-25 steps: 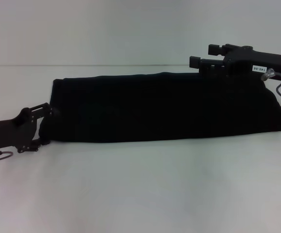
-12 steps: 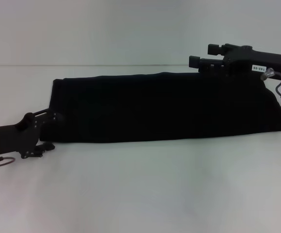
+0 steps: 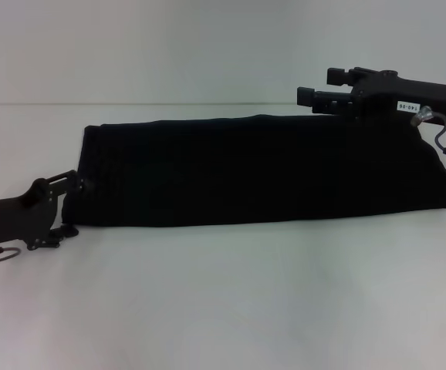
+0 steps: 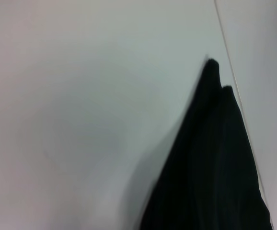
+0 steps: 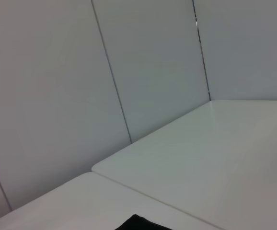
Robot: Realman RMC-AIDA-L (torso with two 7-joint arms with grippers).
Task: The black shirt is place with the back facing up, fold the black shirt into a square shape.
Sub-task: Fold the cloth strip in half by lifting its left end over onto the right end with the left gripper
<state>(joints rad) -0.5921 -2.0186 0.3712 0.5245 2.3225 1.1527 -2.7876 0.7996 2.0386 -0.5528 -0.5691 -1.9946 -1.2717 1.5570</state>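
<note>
The black shirt lies folded into a long band across the table, back side up, with no lettering showing. My left gripper is at the band's near left corner, open, with one finger above the corner and one below it. My right gripper hovers open over the far edge of the shirt near its right end, holding nothing. In the left wrist view the black shirt runs away as a dark wedge. Only a sliver of the black shirt shows in the right wrist view.
The white table stretches wide in front of the shirt and on the left. Its far edge meets a pale panelled wall just behind the shirt.
My left gripper moved right, further over the shirt's left corner, then drew back slightly, ending a little lower than before. The right gripper barely moved. The shirt has not moved.
</note>
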